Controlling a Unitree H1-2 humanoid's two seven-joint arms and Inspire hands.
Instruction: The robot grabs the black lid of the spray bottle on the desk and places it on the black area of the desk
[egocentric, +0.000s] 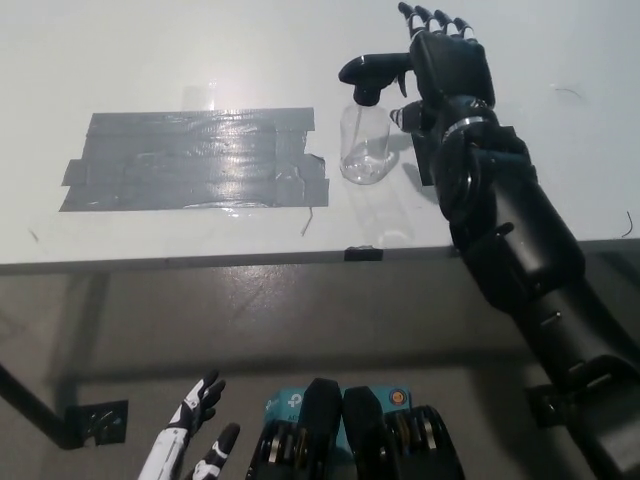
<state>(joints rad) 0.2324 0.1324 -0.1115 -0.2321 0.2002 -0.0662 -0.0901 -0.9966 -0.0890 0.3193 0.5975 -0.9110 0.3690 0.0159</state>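
A clear spray bottle stands upright on the white desk, topped by its black trigger lid. My black right hand is raised just right of the lid, fingers apart and pointing away, holding nothing. Its palm hides the lid's right end. The black area, a patch of dark tape strips, lies on the desk right of the bottle. My white left hand rests low at the bottom left, below the desk edge, fingers spread.
The black area on the desk right of the bottle is mostly covered by my right forearm. The desk's front edge runs across the middle, with floor below it.
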